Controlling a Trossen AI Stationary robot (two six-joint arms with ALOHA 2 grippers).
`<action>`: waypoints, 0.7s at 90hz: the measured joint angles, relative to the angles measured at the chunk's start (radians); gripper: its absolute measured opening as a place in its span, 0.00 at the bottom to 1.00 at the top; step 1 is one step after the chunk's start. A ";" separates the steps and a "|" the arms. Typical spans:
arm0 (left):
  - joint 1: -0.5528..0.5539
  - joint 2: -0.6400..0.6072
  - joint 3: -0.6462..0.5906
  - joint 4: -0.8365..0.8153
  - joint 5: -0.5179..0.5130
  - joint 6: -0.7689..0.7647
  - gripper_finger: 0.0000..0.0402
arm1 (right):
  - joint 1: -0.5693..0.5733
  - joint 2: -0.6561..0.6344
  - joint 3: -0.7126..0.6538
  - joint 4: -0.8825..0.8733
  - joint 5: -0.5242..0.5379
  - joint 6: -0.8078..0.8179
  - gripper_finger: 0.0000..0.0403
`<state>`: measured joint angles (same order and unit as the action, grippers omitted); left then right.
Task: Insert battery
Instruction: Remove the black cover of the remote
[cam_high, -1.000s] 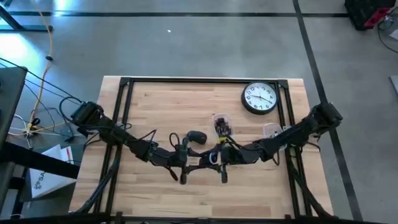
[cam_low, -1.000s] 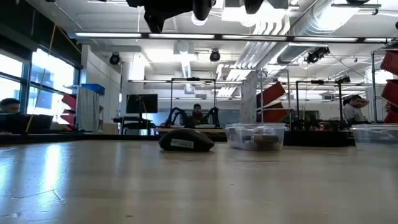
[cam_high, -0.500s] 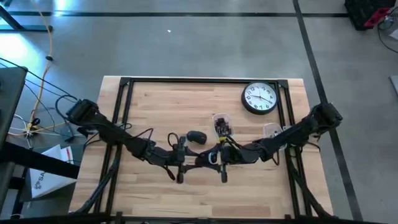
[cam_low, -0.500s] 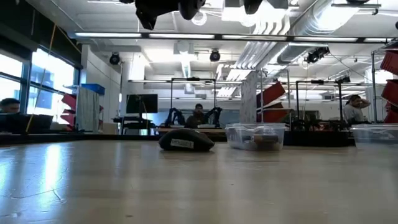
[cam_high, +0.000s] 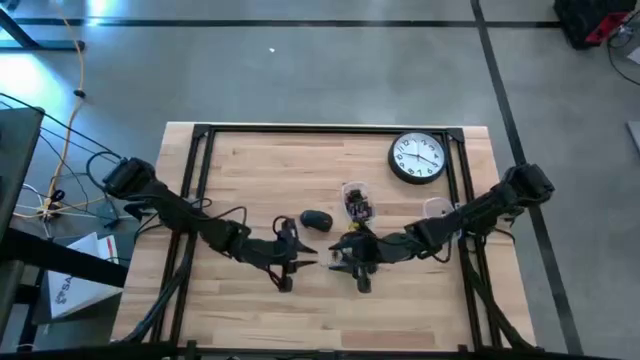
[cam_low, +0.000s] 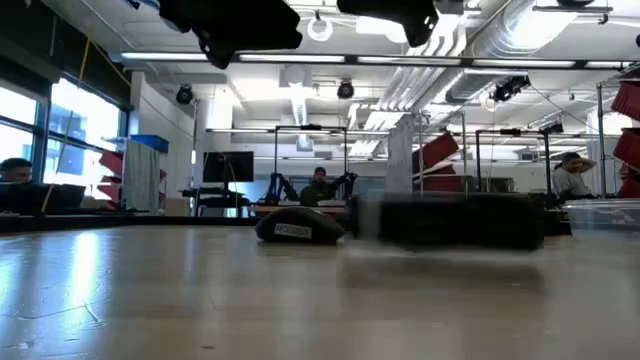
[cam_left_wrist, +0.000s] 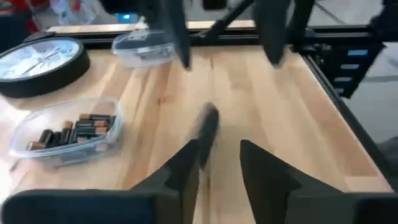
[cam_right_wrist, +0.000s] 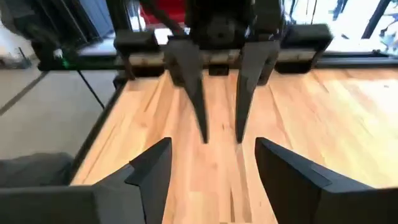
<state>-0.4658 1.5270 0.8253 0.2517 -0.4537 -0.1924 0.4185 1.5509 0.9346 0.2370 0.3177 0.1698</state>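
1. The bench (cam_high: 250, 160) carries both arms, which face each other near its middle — the left jaws (cam_high: 297, 256) and the right jaws (cam_high: 340, 258) close together, tips toward one another.
2. The wall clock (cam_high: 417, 158) lies well beyond the right jaws, toward the far edge.
3. The clear tub of batteries (cam_high: 355, 201) sits just beyond the right jaws, on their far side — nearer to the right arm than to the left.
4. The dark mouse-shaped device (cam_high: 316, 219) lies just beyond the left jaws, beside the tub, long axis roughly across the bench.
5. Both pairs of jaws are spread and empty; a battery is already out of the tub, loose between them.
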 joint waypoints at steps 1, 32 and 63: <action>0.001 0.001 0.000 -0.001 0.000 -0.002 0.19 | 0.000 0.000 0.000 -0.002 0.000 0.004 0.51; 0.002 0.041 0.000 -0.003 -0.011 -0.021 0.04 | 0.002 -0.022 0.001 -0.346 0.088 0.157 0.52; 0.002 0.137 0.000 0.058 -0.039 -0.042 0.04 | -0.009 -0.065 -0.099 -0.856 0.063 0.535 0.52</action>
<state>-0.4641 1.6640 0.8253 0.3097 -0.4922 -0.2340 0.4099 1.4857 0.8352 -0.6193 0.3809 0.7048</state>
